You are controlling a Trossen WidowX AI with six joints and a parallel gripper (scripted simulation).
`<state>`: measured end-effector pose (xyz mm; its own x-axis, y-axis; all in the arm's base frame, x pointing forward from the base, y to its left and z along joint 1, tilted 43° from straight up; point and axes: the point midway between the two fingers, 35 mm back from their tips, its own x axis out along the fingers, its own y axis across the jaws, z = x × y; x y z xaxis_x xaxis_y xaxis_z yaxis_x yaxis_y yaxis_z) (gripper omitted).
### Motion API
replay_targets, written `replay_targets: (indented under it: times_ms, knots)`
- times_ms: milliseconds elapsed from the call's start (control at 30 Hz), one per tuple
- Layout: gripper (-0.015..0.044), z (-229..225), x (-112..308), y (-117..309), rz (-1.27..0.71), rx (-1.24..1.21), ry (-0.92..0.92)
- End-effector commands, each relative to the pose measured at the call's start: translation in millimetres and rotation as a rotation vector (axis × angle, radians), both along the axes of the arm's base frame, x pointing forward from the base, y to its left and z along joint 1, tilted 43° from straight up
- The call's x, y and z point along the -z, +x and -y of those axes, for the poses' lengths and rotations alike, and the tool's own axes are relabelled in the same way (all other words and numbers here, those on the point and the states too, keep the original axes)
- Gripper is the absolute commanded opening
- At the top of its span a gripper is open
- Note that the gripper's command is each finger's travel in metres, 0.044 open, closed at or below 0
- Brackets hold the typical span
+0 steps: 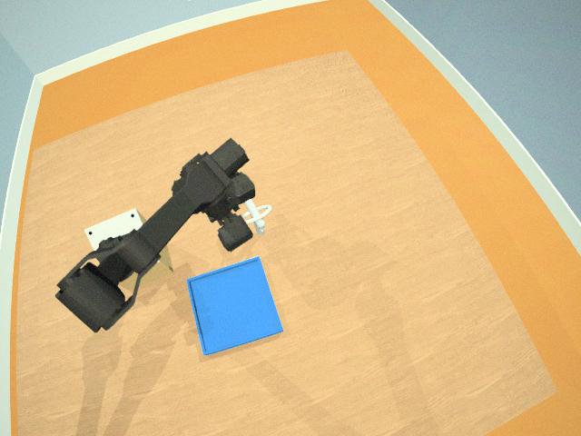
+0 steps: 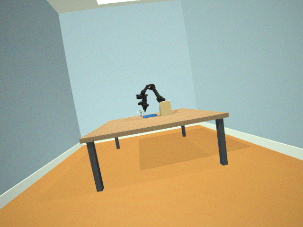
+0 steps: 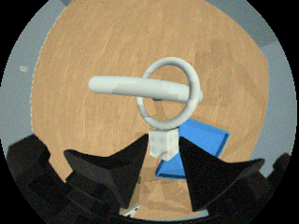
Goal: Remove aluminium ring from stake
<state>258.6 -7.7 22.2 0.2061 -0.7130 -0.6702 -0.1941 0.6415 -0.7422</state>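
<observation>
Gripper (image 1: 240, 213) (image 2: 145, 110) (image 3: 163, 141): clamped on the small welded tab (image 3: 163, 144) of the ring (image 1: 268, 206) (image 2: 137, 112) (image 3: 165, 126), a finger to either side. Ring position: held up off the table (image 1: 351, 163) (image 2: 156, 123) (image 3: 93, 47), tilted, at the cross-bar (image 1: 251, 206) (image 3: 117, 86) of the stake (image 1: 260, 231) (image 2: 141, 117). Wrist view: ring lies directly beyond the fingertips; bar runs across, nearly square to the line from tab to ring. One side of the ring passes over the bar, the opposite side seems to go beneath; judged not free. Contact between them cannot be told. Ring sits nearer the bar end on the tray side. Next move, as judged: ease the ring along the bar's axis past an end, keeping the tilt; a straight pull sideways could snag it or twist the tab in the grip. Tray (image 1: 234, 304) (image 2: 149, 115) (image 3: 206, 140): near the stake, nothing seen in it; delivery and release still undone.
</observation>
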Motion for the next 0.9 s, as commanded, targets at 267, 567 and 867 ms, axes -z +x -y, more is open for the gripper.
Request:
replay_targets:
  times_ms: [267, 567, 867]
  knots:
    - [0.0000, -9.4, 10.3, -1.9, 0.017, -0.008, -0.087]
    - [0.0000, -15.2, 18.1, -3.3, 0.027, -0.012, -0.146]
    - [0.0000, -21.8, 26.4, -5.8, 0.046, -0.027, -0.207]
